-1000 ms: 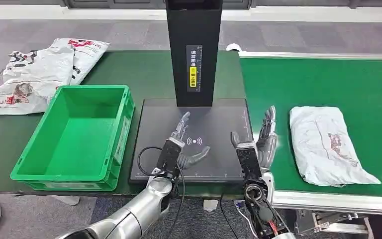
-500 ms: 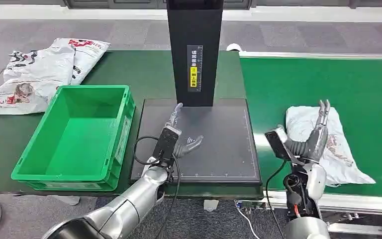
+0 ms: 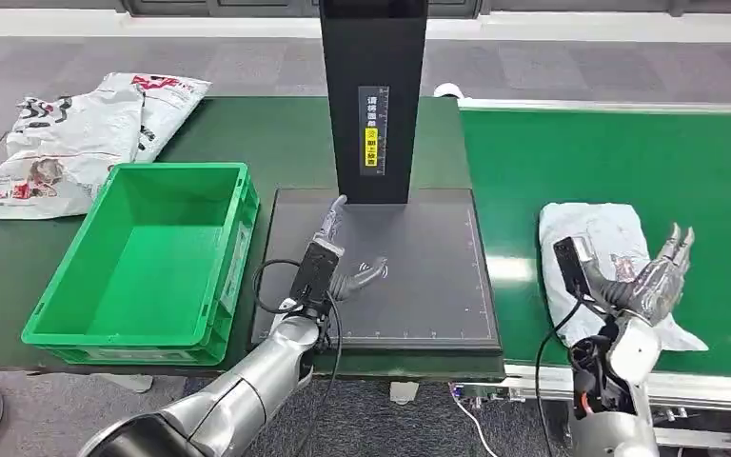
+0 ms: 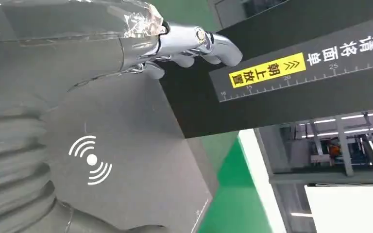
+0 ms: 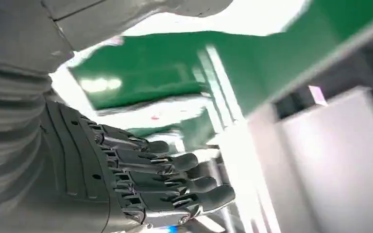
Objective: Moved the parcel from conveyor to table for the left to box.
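Parcel lies near the conveyor's front edge — right hand spread above it, gripping nothing.

L arm comes in from lower left, silver forearm angled up and to the right, black cable looped at the wrist. Left hand is held out flat, fingers straight and apart, thumb out to the side, nothing in it. R arm rises near-vertical at lower right, wrist bent. Right hand is raised w/ palm turned inward, fingers spread and slightly curled, empty.
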`<action>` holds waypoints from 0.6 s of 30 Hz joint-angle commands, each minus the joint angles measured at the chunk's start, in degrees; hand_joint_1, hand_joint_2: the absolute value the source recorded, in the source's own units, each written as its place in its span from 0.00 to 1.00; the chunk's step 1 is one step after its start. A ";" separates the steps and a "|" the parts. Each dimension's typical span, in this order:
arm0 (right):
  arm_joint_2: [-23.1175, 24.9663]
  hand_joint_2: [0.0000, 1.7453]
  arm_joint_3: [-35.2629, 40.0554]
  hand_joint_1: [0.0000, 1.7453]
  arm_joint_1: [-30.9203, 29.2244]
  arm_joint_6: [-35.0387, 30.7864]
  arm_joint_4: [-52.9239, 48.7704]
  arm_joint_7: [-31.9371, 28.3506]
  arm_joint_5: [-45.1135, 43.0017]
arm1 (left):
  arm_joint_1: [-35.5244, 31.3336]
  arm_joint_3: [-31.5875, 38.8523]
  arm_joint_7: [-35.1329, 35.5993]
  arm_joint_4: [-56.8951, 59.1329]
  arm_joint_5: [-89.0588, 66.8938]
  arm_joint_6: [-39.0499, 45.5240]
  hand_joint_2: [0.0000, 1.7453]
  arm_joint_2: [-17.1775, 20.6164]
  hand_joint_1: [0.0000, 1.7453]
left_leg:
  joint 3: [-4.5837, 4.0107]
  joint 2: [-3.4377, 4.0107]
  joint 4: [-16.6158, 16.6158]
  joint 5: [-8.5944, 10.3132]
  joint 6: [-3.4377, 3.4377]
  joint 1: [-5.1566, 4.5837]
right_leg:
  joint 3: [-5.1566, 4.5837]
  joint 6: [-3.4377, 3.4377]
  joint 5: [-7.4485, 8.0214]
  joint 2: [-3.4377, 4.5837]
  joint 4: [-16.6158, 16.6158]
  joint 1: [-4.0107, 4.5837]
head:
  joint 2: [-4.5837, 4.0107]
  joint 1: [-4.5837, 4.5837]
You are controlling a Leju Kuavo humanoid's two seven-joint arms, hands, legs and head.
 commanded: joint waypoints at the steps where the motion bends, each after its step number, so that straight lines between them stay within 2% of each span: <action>1: -8.17 1.00 5.02 0.00 -3.75 0.11 19.84 11.21 2.92 | -0.66 3.59 -0.02 -0.19 0.24 -1.33 1.00 0.82 0.00 | 0.22 0.12 -0.08 -0.07 0.00 0.03 | 0.21 -0.01 -0.03 0.08 -0.11 0.03 | 0.00 -0.02; 3: -8.93 1.00 6.00 0.00 -3.29 1.60 21.60 13.77 3.76 | -0.11 3.41 -0.02 -1.18 -0.42 -1.01 1.00 0.93 0.00 | 0.24 0.14 -0.08 -0.08 0.01 0.05 | 0.24 0.00 -0.01 0.12 -0.16 0.05 | 0.00 0.00; 6: -9.98 1.00 10.52 0.00 -2.71 7.33 22.53 19.15 4.03 | 0.47 3.63 -0.02 -2.47 -0.42 -1.92 1.00 1.00 0.00 | 0.15 0.04 -0.07 -0.04 0.01 0.00 | 0.15 0.02 -0.05 0.02 -0.08 -0.01 | 0.00 0.00; 10: -10.10 1.00 16.16 0.00 -2.52 21.58 23.46 25.80 3.35 | 0.98 3.43 -0.02 -3.90 -0.86 -2.84 1.00 1.17 0.00 | 0.13 0.12 -0.04 -0.09 0.06 -0.01 | 0.11 0.06 -0.06 0.10 -0.05 -0.05 | 0.00 0.00; 15: -10.06 1.00 10.91 0.00 -0.41 37.12 24.54 25.03 -2.21 | 0.97 3.06 -0.02 -5.64 -0.92 -4.88 1.00 1.63 0.00 | 0.20 0.05 -0.08 -0.10 0.06 0.03 | 0.21 0.06 -0.09 0.03 -0.11 -0.04 | 0.02 0.00; 18: -10.38 1.00 10.35 0.00 0.49 37.89 24.34 24.39 -2.77 | 1.04 2.90 -0.02 -5.88 -1.07 -5.00 1.00 1.84 0.00 | 0.23 -0.02 -0.09 -0.08 0.06 0.04 | 0.26 0.08 -0.10 -0.05 -0.13 -0.03 | 0.00 -0.02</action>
